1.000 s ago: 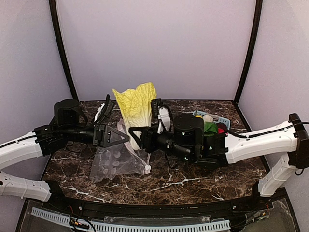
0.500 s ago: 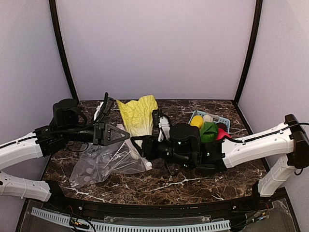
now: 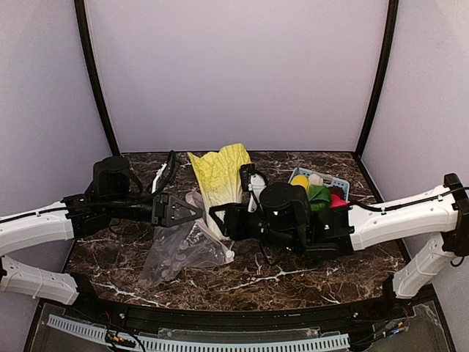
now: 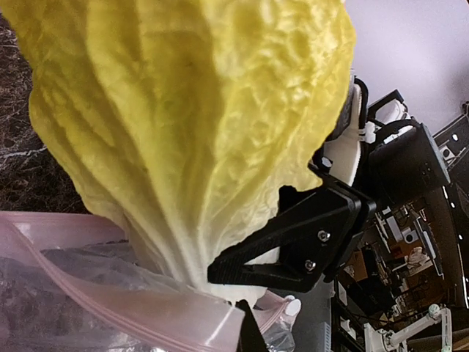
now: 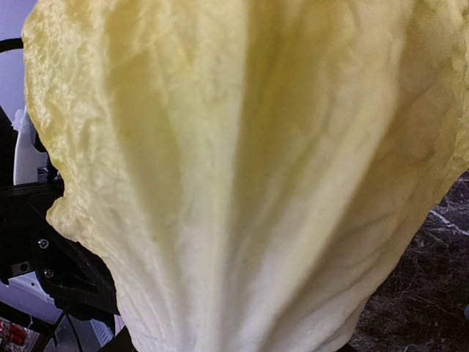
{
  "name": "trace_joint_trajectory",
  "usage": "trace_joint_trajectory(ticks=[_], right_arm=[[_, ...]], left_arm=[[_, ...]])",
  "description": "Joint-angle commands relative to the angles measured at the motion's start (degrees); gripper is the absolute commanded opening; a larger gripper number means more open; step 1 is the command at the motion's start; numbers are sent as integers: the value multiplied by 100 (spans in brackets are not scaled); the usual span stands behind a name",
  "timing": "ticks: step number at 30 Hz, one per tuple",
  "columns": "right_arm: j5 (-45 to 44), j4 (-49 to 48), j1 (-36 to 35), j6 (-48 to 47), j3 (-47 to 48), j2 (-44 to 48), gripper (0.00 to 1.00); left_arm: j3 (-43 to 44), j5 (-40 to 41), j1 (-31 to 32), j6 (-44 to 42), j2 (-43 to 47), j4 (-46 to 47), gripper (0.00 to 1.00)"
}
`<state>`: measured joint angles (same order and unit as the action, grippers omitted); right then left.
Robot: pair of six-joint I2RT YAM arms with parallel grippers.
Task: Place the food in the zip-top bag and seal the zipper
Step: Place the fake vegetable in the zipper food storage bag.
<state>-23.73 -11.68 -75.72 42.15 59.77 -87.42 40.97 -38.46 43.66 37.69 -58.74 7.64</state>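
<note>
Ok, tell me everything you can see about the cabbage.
The cabbage is a plastic-looking toy with crinkled yellow leaves fading to a pale ribbed base. It stands roughly upright, leaves up. The right gripper grips it near the base, which sits at the pink-edged mouth of the clear bag.

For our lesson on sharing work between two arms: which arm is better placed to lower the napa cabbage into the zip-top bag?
Right. The right gripper grips the napa cabbage near its base, at the mouth of the zip-top bag, while the left gripper holds that mouth up.
</note>
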Motion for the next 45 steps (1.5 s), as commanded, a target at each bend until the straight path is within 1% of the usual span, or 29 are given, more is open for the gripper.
trace_joint_trajectory(ticks=[1,7,12,16,18,19,21,25,28,30,33,38,40,42,45], right_arm=[[-695,589,-49,-330,103,604,0],[-1153,1597,-11,-970,316,1230,3],[-1402,2488,8,-1273,808,1470,4],[-1530,2706,8,-1331,975,1675,5],[-1575,2781,16,-1341,1062,1765,5],[-1600,2811,17,-1359,1102,1776,6],[-1613,2865,18,-1412,1175,1748,6],[-1618,3018,15,-1407,1340,1468,5],[-1619,3056,9,-1394,1478,1141,4],[-1579,3018,-2,-1423,1593,933,3],[-1399,2662,-58,-1576,1665,684,2],[-876,1664,-195,-1988,1512,535,3],[-663,1406,-241,-2101,1531,448,3],[-523,1254,-298,-2148,1582,329,3],[-262,1023,-311,-2087,1626,154,3]], left_arm=[[117,-250,15,40,-396,462,1],[796,-347,157,117,-1028,779,1],[1457,-374,399,372,-1679,1423,1],[1797,-273,551,681,-2111,2100,1],[1669,-159,577,982,-2234,2732,1],[1445,-117,581,1204,-2288,3197,1],[1019,59,580,1454,-2304,3705,1],[113,293,578,1486,-2104,3943,1],[-354,395,580,1359,-1703,3850,1],[-589,517,577,1143,-1355,3471,1],[-839,711,557,891,-892,2760,1],[-907,896,455,744,-301,2012,1],[-826,976,417,687,-204,1509,1],[-776,1007,374,683,-147,1267,1],[-797,1016,301,706,-57,1144,1]])
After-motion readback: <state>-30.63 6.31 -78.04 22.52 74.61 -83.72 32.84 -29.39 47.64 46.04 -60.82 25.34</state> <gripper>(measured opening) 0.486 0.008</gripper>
